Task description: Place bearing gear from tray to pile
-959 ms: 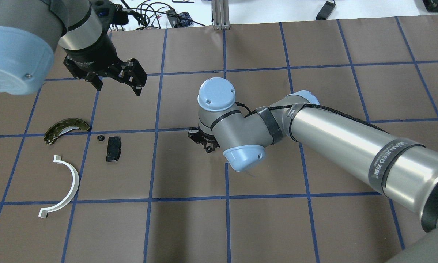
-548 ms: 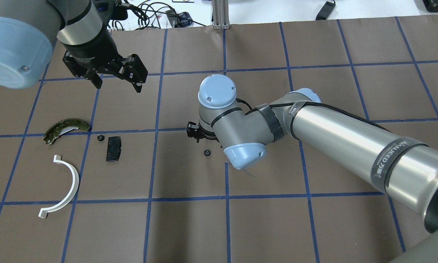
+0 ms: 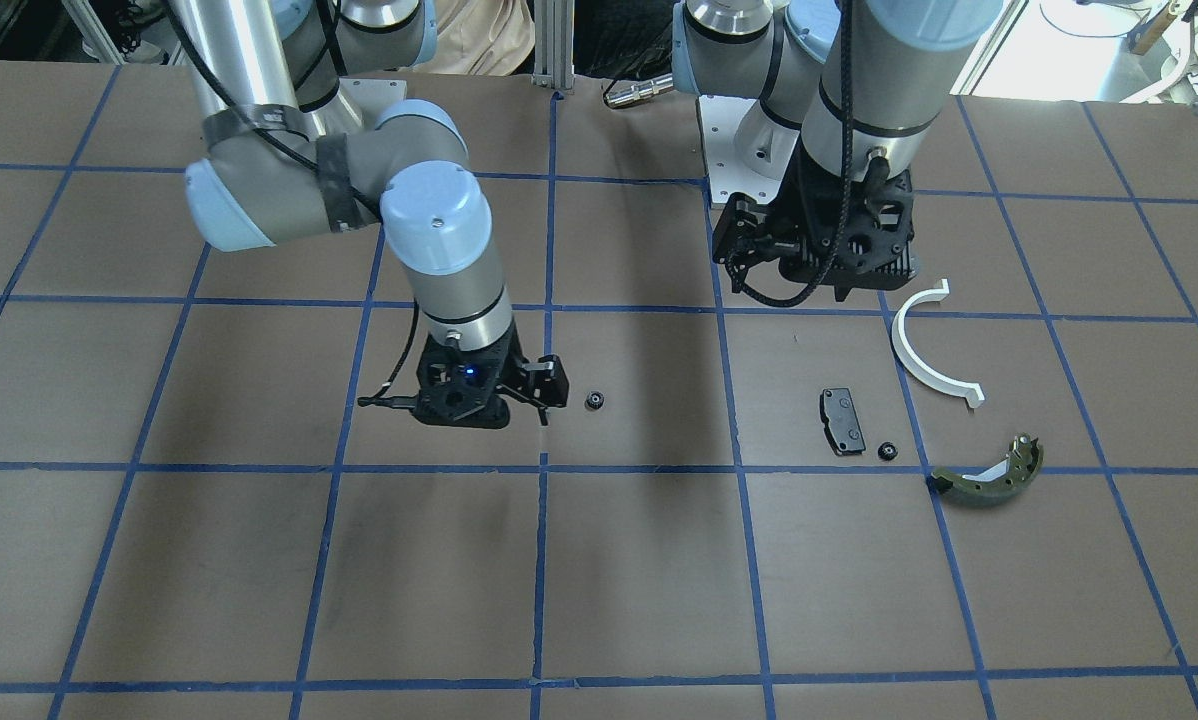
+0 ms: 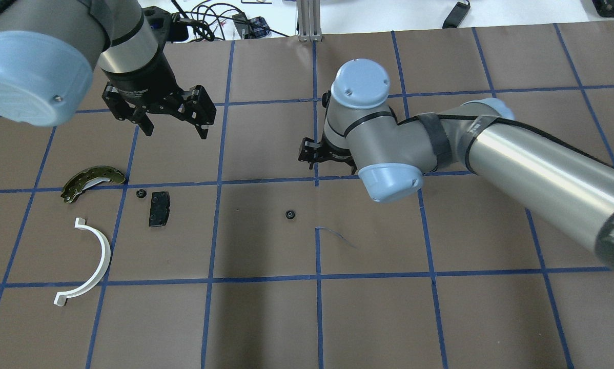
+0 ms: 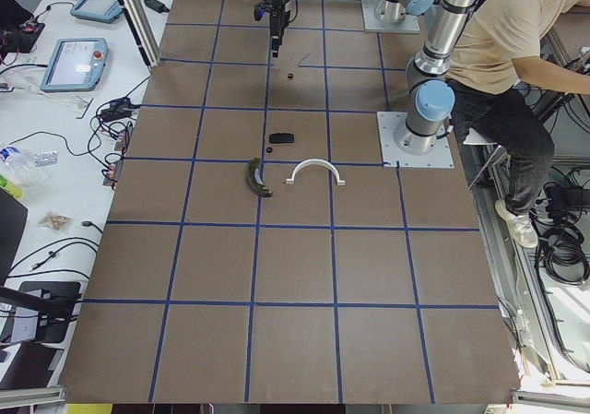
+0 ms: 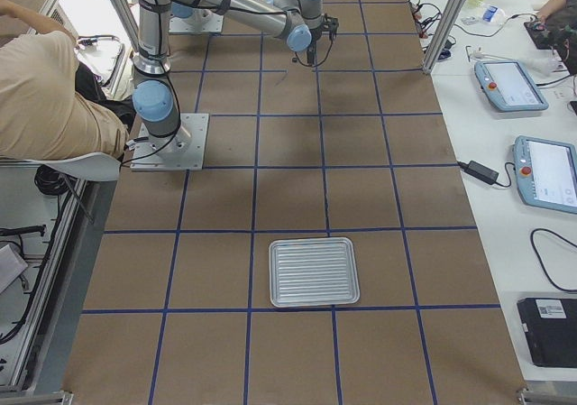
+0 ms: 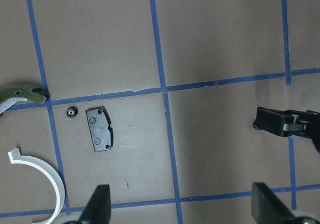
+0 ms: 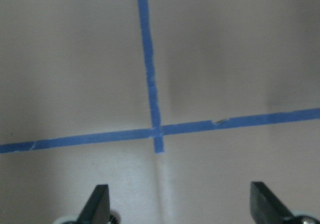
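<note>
Right gripper (image 4: 310, 154): jaws apart, empty.
Bearing gear (image 4: 289, 214): lying flat near those jaws, on their pile-ward side; round, no long axis.
Left gripper (image 4: 175, 122): jaws apart, empty; gear well apart, toward the right arm.
Pile (image 4: 159, 208): near the left jaws, so likely the left arm's carry.

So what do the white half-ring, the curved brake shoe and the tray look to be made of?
White half-ring: probably plastic, a uniform matte white with no glint.
Brake shoe: likely metal, with an olive-green coating and a paler inner face; too small to be sure.
Tray: seems to be metal, silvery grey, its ribbed floor showing a dull sheen.
</note>
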### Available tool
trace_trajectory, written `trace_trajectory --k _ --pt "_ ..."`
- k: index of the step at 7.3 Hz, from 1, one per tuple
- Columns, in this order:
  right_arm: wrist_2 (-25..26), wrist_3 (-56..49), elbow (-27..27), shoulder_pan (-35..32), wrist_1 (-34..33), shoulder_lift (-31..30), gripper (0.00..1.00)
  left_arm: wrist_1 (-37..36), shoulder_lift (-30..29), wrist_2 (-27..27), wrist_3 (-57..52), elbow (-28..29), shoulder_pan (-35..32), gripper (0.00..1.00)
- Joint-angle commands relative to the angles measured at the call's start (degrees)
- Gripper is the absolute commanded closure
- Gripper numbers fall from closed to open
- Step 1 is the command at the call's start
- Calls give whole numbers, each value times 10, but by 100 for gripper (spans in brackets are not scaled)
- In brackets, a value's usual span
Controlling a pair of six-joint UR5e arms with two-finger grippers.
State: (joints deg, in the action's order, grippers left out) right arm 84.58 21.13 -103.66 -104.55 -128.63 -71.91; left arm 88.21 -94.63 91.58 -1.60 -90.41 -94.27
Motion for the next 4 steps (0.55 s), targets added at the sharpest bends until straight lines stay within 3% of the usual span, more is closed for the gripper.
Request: trace_trajectory --k 1,4 --pt "1 -128 0 92 97 -65 0 -35 -60 -2 13 -37 -22 0" --pt "3 -205 4 156 234 -160 0 -202 -149 3 136 -92 -110 0"
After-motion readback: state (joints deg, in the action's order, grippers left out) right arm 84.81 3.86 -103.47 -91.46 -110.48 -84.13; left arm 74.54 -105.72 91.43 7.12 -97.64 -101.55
